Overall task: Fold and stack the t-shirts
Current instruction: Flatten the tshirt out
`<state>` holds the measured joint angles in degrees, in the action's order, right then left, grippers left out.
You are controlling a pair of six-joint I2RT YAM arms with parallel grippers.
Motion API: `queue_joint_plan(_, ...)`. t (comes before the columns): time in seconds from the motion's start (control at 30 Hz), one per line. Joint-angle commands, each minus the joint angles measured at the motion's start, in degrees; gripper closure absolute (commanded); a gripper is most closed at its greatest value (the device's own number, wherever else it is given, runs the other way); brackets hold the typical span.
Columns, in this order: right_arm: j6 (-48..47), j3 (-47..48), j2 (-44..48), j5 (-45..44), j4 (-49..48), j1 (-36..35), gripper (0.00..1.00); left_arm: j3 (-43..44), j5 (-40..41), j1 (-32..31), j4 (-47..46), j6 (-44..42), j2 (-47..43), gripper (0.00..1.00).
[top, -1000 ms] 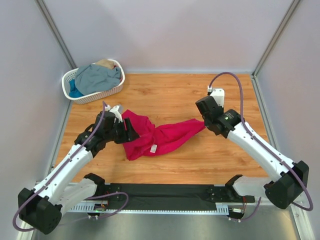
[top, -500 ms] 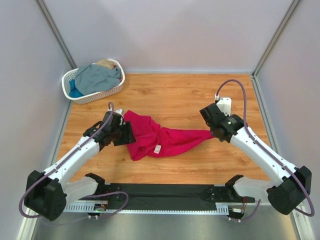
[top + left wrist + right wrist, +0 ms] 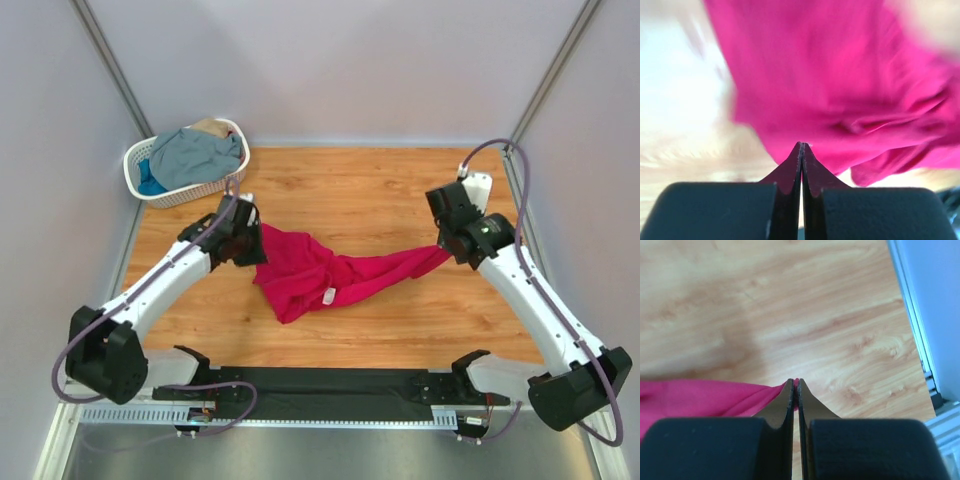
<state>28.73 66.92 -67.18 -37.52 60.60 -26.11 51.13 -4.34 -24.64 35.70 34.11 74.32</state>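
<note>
Both arms are wider apart than a second ago, so the pink shirt (image 3: 330,275) is stretched further across the table (image 3: 350,190). The left gripper (image 3: 252,243) is shut but empty, and the right gripper (image 3: 447,250) pinches one end. The left wrist view's a blur. The other shirts (image 3: 195,155) are half-buried in the basket (image 3: 190,192).

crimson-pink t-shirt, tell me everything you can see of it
The crimson-pink t-shirt is soft plain cloth, crumpled and unfolded, stretched across the wooden table. It bunches wide at its left end and narrows to a twisted strip on the right. A small white tag shows near its lower edge. The left gripper is shut but empty over its left end, the right gripper is shut on its right tip; its middle seems to rest on the table.
</note>
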Motion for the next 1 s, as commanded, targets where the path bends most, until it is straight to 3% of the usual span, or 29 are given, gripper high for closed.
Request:
queue_joint_plan(0.0,-2.89,11.46,0.99,-1.33,-0.13,3.42,1.0,12.21,10.39,0.21,4.71,-1.15,-6.46,1.0)
queue_joint_plan(0.17,-5.44,18.24,1.87,2.69,0.05,4.22,1.0,20.32,12.61,0.3,8.68,-2.47,-4.46,1.0)
queue_joint_plan(0.23,-6.05,18.08,2.31,4.11,-0.22,4.14,1.0,20.06,9.28,0.3,6.76,-3.69,-3.84,1.0)
queue_joint_plan(0.3,-6.4,17.29,2.66,4.38,0.31,4.22,1.0,18.31,1.03,0.3,3.69,-4.31,-4.01,1.0)
queue_joint_plan(0.37,-6.41,16.76,3.1,3.24,0.57,4.14,1.0,15.15,-6.25,0.12,-1.41,-4.23,-3.66,0.75)
queue_joint_plan(0.43,-6.41,15.88,3.46,2.37,0.57,4.22,1.0,12.42,-9.1,-0.4,-4.76,-3.44,-2.87,0.6)
queue_joint_plan(0.47,-6.23,15.62,3.8,2.1,0.49,4.14,1.0,11.54,-10.67,-0.84,-5.55,-3.26,-1.56,0.58)
queue_joint_plan(0.7,-5.53,12.63,4.51,4.38,-0.83,4.14,1.0,1.0,-18.42,-6.81,-17.66,1.13,5.21,0.51)
queue_joint_plan(0.9,-5.61,9.64,5.21,6.75,-2.24,4.14,1.0,-0.25,-17.73,-10.25,-20.94,2.63,12.15,0.49)
queue_joint_plan(0.97,-5.62,8.59,5.74,7.54,-2.68,4.14,1.0,1.33,-13.28,-10.25,-19.1,1.23,13.99,0.48)
